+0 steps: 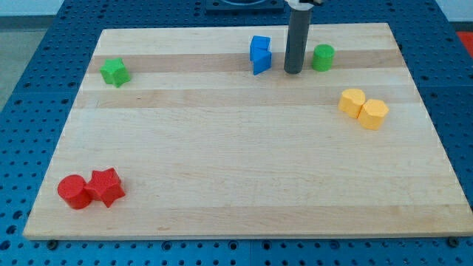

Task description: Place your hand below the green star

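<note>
Moving near the view's top, my tip [293,72] sits between the blue blocks [259,55] and the green cylinder [322,57]; it is a bare rod with no claw. The green star [114,72] lies far off at the board's [244,162] upper left.

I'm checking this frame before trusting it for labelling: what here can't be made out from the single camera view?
- The arm above my tip: cut off by the view's top edge; only the rod shows.
- The two blue blocks: touching, exact shapes unclear at this size.
- The gap between my tip and the green cylinder: close, but contact cannot be judged from this angle.
- The wooden board corners at the view's bottom: near the frame edge, barely visible.
</note>
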Available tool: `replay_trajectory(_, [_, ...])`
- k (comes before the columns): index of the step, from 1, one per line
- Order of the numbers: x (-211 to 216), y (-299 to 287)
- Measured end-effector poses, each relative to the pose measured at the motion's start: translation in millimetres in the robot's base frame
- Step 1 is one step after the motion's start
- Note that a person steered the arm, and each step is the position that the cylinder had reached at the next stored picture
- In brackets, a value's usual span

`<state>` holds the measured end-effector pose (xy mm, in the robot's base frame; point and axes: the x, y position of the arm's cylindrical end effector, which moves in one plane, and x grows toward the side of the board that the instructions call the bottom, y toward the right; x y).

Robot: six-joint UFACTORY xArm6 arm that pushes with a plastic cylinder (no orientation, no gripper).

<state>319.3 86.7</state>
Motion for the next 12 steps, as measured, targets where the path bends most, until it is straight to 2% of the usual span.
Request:
replay_trajectory(1, [-34.0,26.0])
replay_trajectory(3, [-31.7,42.4])
replay_trajectory(5, [-31.6,89.0])
replay_trajectory(7, [-30.6,87.8])
replay_trajectory(8, [-21.2,61.9])
replay_trajectory(9, [12.6,63.3])
replay_trajectory(10, [13.7,73.4])
replay_trajectory(11, [13.8,117.1])
replay_trajectory(12, [13.8,136.4])
